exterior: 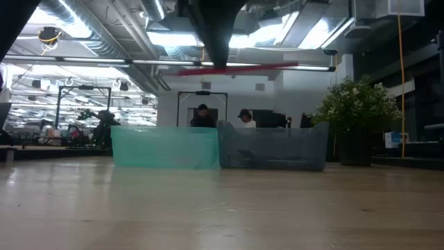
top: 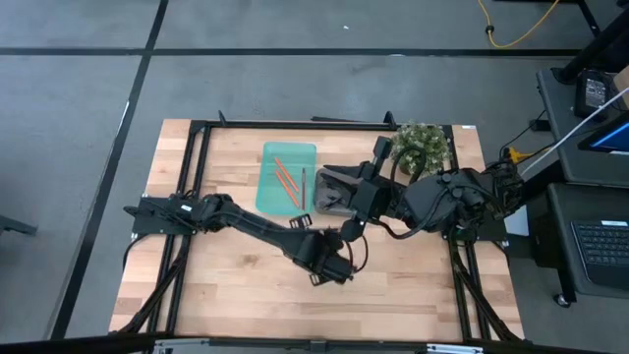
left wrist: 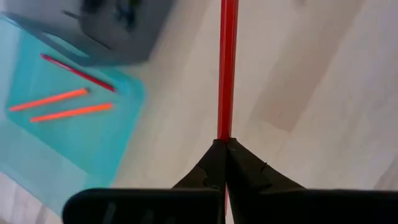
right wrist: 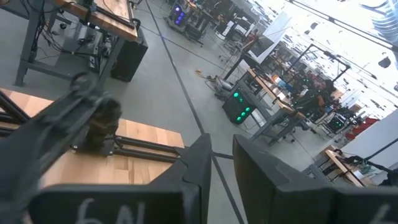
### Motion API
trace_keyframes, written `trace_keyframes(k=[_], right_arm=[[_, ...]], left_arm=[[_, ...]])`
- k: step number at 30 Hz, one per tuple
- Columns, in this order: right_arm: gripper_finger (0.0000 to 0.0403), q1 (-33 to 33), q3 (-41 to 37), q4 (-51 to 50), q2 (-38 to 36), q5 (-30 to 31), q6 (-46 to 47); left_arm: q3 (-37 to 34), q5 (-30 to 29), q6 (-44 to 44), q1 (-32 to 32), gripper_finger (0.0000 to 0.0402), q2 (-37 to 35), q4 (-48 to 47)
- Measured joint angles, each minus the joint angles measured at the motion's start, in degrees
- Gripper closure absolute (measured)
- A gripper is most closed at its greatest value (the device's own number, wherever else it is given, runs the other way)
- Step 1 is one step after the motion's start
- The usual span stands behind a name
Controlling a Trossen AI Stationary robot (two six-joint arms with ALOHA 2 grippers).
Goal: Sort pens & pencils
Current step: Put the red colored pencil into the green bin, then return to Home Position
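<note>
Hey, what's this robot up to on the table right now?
It is sorting pens and pencils into trays. The left gripper is shut on a red pen and holds it above the wooden table, near the teal tray, where three orange and red sticks already lie. The right gripper, fingers slightly apart, is raised beside the grey tray.

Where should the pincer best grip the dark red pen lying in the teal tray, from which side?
Probably mid-shaft, from straight above, closing across it: the dark red pen lies flat in the teal tray, apart from both orange pencils.
</note>
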Motion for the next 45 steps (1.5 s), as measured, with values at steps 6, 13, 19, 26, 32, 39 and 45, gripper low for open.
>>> trace_keyframes(k=[6,13,19,26,32,39,45], right_arm=[[0.0334,1.1,0.0,-1.3,0.0,0.3,0.4],[0.0334,3.6,0.0,-3.9,0.0,8.5,0.0],[0.0334,4.1,0.0,-3.4,0.0,9.5,-1.0],[0.0334,4.0,0.0,-4.2,0.0,9.5,-1.2],[0.0334,3.3,0.0,-4.7,0.0,9.5,-1.2],[0.0334,3.6,0.0,-6.2,0.0,9.5,0.4],[0.0334,3.8,0.0,-10.3,0.0,8.6,4.3]], left_arm=[[-5.6,-1.3,0.6,4.4,0.0401,-5.6,0.3],[-27.6,-1.0,-4.8,13.4,0.0401,-19.4,-0.2],[-42.2,2.5,-5.1,21.9,0.0401,-28.3,6.9],[-45.4,4.9,-1.9,25.2,0.0401,-30.5,12.7],[-42.7,3.0,-0.5,24.0,0.0401,-30.5,12.5],[-42.0,2.6,-1.1,21.1,0.0401,-30.6,12.2],[-42.0,-1.1,-1.5,10.0,0.0401,-30.6,13.6]])
